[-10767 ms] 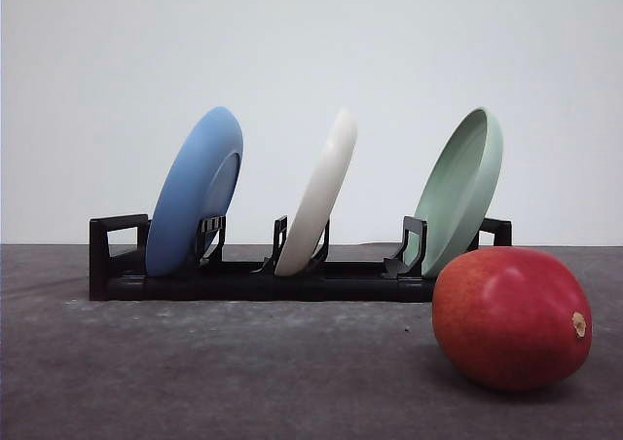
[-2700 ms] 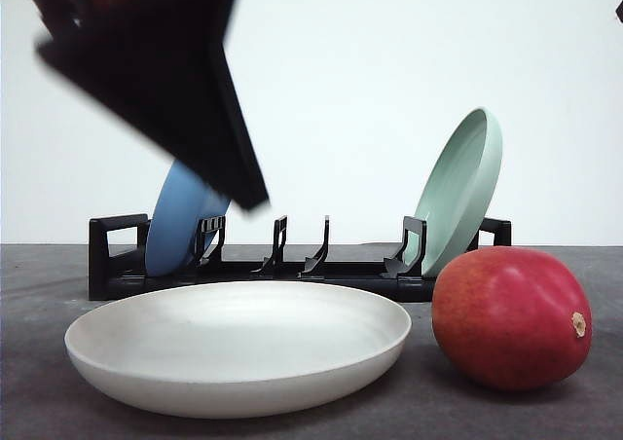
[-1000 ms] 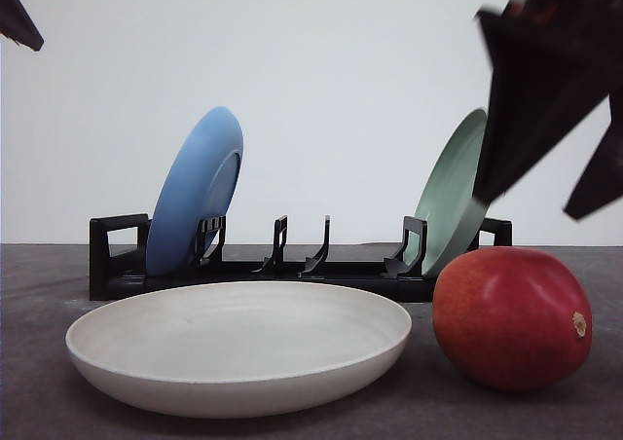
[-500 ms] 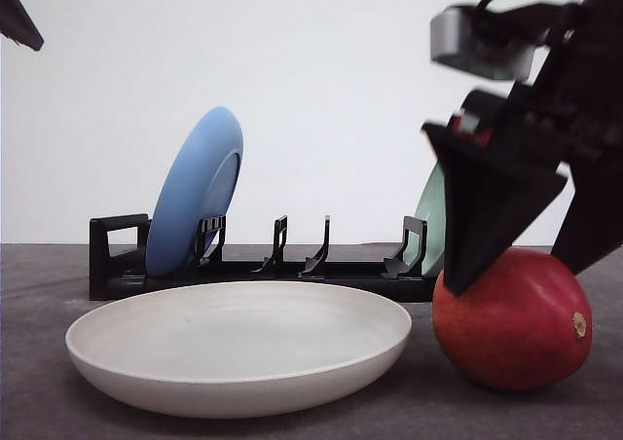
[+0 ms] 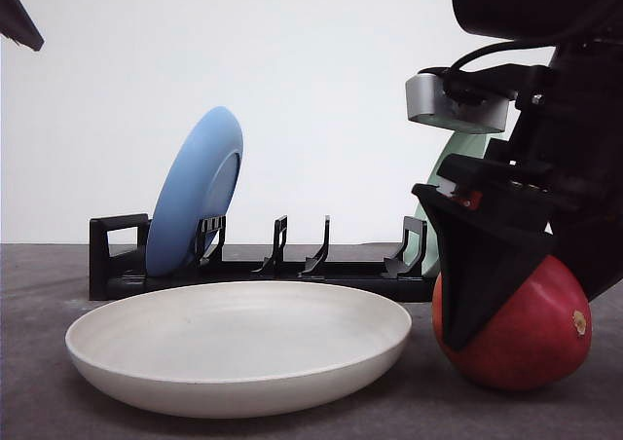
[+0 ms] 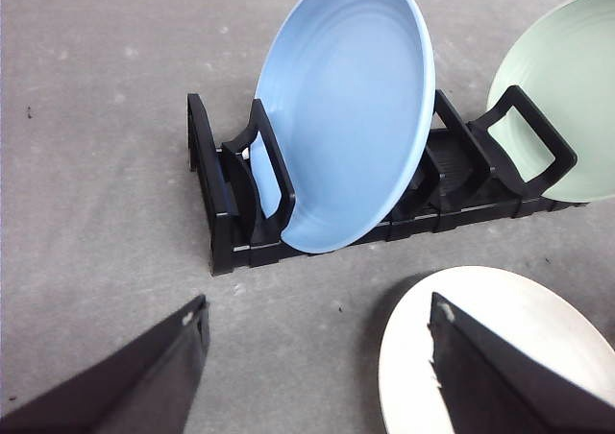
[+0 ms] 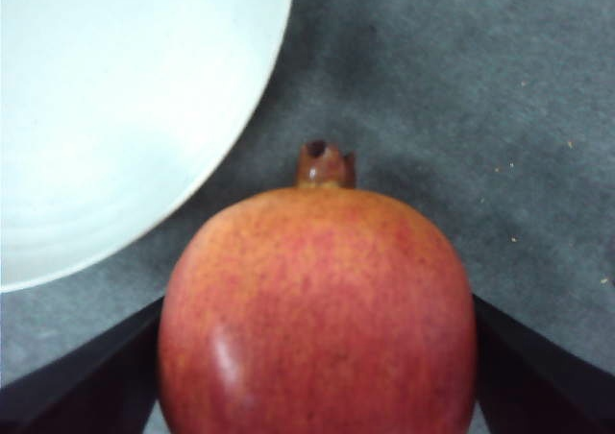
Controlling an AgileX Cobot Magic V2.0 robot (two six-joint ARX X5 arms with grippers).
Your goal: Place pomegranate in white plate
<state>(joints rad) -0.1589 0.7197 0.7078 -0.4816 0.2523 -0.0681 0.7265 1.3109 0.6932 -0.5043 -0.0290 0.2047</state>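
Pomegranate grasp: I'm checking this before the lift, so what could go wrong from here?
1. The pomegranate is round and smooth. The right gripper has one of its jaws at each side, near the widest part; an off-centre squeeze might let it roll or slip out.
2. The white plate has a raised rim beside the fruit; a low carry could bump it.
3. The black rack stands close behind, so a backward swing may hit the pale green plate.

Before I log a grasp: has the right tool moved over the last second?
Yes. In the front view the right tool has dropped a little, from the top of the pomegranate down around it, beside the black rack.
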